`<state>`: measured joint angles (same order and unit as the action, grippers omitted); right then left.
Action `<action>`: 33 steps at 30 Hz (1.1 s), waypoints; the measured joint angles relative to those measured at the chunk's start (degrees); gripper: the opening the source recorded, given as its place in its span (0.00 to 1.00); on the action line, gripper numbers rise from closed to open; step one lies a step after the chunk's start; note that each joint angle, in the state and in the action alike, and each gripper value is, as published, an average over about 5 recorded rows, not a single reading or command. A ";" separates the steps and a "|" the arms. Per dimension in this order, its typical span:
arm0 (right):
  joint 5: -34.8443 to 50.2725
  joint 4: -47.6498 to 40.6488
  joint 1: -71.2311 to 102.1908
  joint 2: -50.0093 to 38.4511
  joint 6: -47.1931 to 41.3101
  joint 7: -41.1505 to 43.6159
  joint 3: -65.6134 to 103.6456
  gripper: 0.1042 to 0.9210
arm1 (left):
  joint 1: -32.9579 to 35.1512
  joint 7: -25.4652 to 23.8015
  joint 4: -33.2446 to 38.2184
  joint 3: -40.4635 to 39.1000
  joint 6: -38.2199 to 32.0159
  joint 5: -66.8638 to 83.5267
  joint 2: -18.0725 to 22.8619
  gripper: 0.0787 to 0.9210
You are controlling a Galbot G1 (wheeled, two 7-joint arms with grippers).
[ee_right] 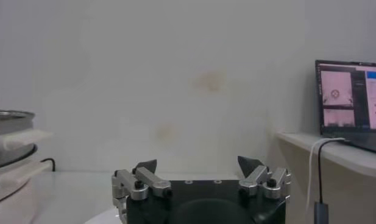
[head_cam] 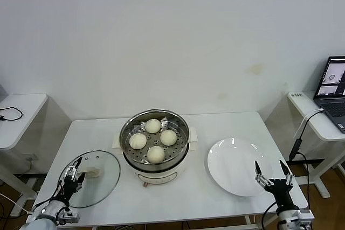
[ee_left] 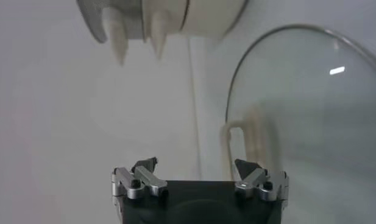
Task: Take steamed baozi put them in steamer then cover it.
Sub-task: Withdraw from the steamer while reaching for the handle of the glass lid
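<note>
- Plain white wall rises behind a white table (head_cam: 97, 133) in the head view. At the table's middle stands the steamer (head_cam: 154, 145), a shiny steel pot on a white base, uncovered.
- Four steamed baozi (head_cam: 156, 154) sit on the perforated tray inside the steamer: one at the far side, one at its left, one at its right, one nearest the robot.
- Left of the steamer, the cover (head_cam: 95, 178) lies flat on the table, a clear glass lid with a cream bar handle at its centre.
- The left gripper (head_cam: 75, 168) hangs over the cover's near-left part, jaws spread open, holding nothing.
- Right of the steamer lies a flat white plate (head_cam: 235, 165), bare. The right gripper (head_cam: 271, 168) hovers over the plate's near-right edge, jaws spread open and empty.
- Far right of the steamer, a side desk carries an open laptop (head_cam: 333, 91).
- Left wrist view: the left gripper (ee_left: 197, 165) shows its two fingertips apart. Beyond them are the cover (ee_left: 309, 115) with its pale handle, bare table, and the steamer's side with its two pale handles.
- Right wrist view: the right gripper (ee_right: 200, 163) shows its fingertips apart, with nothing between them. The steamer (ee_right: 11, 146) edge shows at one side, the laptop (ee_right: 350, 100) with a lit screen at the other, and the white wall beyond.
</note>
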<state>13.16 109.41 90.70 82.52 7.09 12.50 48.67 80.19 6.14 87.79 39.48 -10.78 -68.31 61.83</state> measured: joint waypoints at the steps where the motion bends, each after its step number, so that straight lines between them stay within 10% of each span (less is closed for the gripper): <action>1: -0.03 0.00 0.12 0.10 0.06 0.02 0.02 0.88 | -0.52 -0.02 -0.45 -0.23 0.02 -0.05 -0.04 0.88; 12: -0.30 -0.19 0.71 1.03 0.47 0.31 -0.47 0.88 | -4.61 -0.70 -4.00 -2.08 0.36 0.56 -0.07 0.83; 33: -0.29 -0.02 1.21 1.53 0.62 0.64 -1.20 0.88 | -4.52 0.93 -5.70 -2.40 0.02 4.26 -0.04 0.12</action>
<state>12.88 109.39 91.91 84.05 7.72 13.14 47.48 75.67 7.07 82.09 37.09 -10.76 -64.05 61.79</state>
